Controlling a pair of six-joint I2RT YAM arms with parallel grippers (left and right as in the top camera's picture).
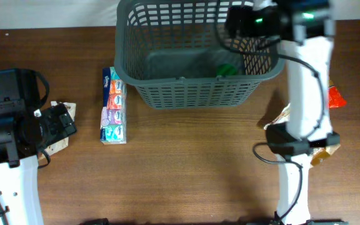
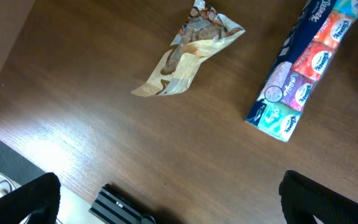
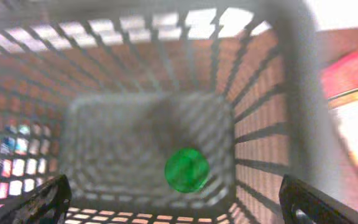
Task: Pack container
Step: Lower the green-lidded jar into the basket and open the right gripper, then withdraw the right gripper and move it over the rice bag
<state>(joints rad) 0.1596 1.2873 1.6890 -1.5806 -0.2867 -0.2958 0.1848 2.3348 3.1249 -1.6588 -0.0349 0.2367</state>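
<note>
The dark grey lattice container (image 1: 192,94) stands at the back middle of the table. A green round item (image 1: 225,70) lies on its base near the right wall. My right gripper (image 1: 250,28) hovers over the container's right side, open and holding nothing. Its wrist view looks down past the container wall (image 3: 260,124) at the green item (image 3: 187,169), with the right gripper (image 3: 176,208) well above it. My left gripper (image 1: 60,124) is open at the far left, empty above bare wood (image 2: 173,205). Ahead of it lie a tan snack bag (image 2: 188,53) and a tissue multipack (image 2: 303,68).
The tissue multipack (image 1: 113,106) lies just left of the container. The snack bag (image 1: 67,111) is partly hidden under my left arm. A red packet (image 1: 335,97) and other wrappers (image 1: 281,117) lie at the right, partly under my right arm.
</note>
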